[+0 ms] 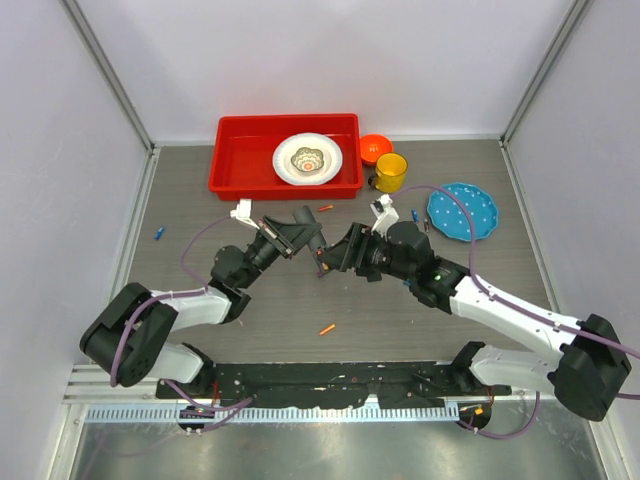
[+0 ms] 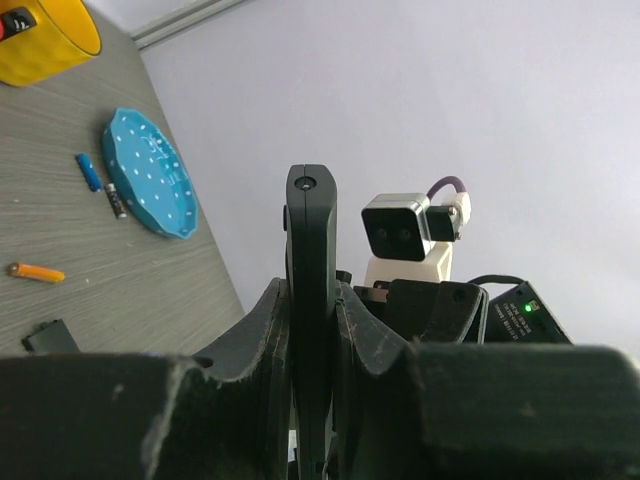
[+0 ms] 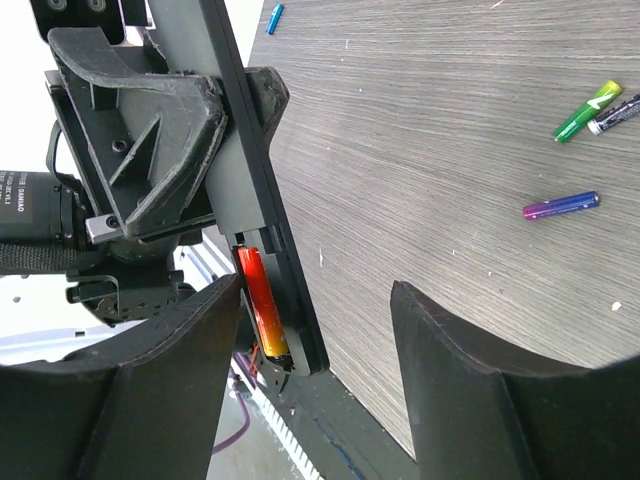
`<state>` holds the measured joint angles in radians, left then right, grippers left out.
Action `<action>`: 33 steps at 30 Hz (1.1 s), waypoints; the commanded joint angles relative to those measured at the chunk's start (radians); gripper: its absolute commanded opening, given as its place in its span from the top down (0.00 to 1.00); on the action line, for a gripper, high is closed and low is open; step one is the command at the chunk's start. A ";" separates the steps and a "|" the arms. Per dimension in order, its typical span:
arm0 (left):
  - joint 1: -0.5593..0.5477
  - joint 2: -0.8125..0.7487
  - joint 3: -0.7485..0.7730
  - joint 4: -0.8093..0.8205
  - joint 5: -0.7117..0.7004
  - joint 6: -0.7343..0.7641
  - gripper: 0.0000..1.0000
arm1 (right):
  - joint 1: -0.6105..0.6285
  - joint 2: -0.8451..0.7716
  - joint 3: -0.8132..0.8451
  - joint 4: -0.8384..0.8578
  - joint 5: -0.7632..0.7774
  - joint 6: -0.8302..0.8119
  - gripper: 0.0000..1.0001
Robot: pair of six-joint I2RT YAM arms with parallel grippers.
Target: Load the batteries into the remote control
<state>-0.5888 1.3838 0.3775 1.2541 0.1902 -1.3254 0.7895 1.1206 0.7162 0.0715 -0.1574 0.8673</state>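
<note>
left gripper (image 2: 312, 340): clamped tight on remote (image 2: 308, 230), held mid-table, slot faced 3 o'clock for loading
right gripper (image 3: 315, 300): spread wide, empty, at remote's 3 o'clock
battery (image 3: 262, 305): red-orange, sat in slot
spare (image 1: 327, 328): on table, 6 o'clock of remote

Remote control (image 3: 250, 170) is sitting clamped between my left gripper's (image 2: 312, 300) jaws, above the table (image 3: 450, 150). Battery (image 3: 262, 310) is sitting in its slot, just beside my right gripper's (image 3: 318, 300) left finger. Loose batteries (image 3: 560, 206) are lying on the table beyond my right hand.
</note>
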 commanded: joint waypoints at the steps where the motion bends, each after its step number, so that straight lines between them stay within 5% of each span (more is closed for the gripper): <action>1: 0.004 -0.017 0.006 0.288 -0.028 -0.009 1.00 | 0.004 -0.057 0.054 -0.022 -0.048 -0.034 0.31; 33: 0.004 0.009 0.052 0.292 0.081 -0.049 1.00 | -0.111 -0.082 -0.083 0.179 -0.218 0.044 0.41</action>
<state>-0.5884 1.3903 0.3923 1.2881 0.2550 -1.3731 0.6792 1.0393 0.6338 0.1875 -0.3542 0.9047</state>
